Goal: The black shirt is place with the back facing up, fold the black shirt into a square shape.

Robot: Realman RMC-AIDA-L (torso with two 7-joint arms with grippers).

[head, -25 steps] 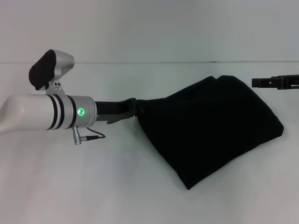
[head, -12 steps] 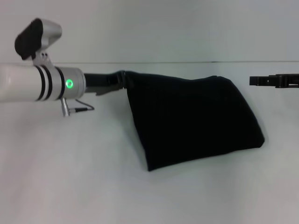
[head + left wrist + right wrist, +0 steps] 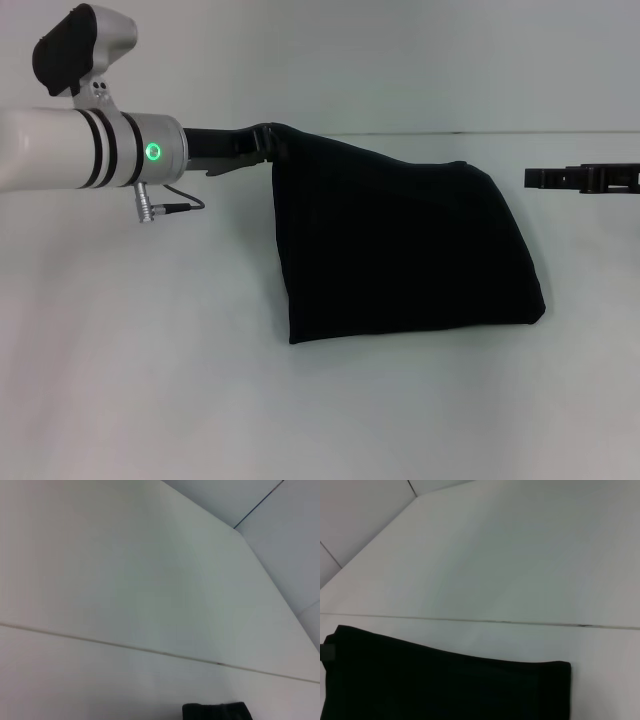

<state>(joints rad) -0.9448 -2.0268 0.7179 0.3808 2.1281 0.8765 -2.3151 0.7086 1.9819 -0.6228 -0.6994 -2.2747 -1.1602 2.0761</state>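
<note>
Black shirt (image 3: 400, 250) — long axis left-right; left pincer (image 3: 262, 143) grips its corner.

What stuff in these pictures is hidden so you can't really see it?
- Left gripper, head view: its fingers vanish into the soft black fabric shirt, so the exact hold is hidden.
- Right gripper, head view: seen edge-on, its arm cut off by the picture's side; fingers open or shut cannot be told.
- Shirt's underside and any lettering: hidden in every view by its own folded cloth.
- Left wrist view: the picture's edge cuts the shirt down to one dark scrap.
</note>
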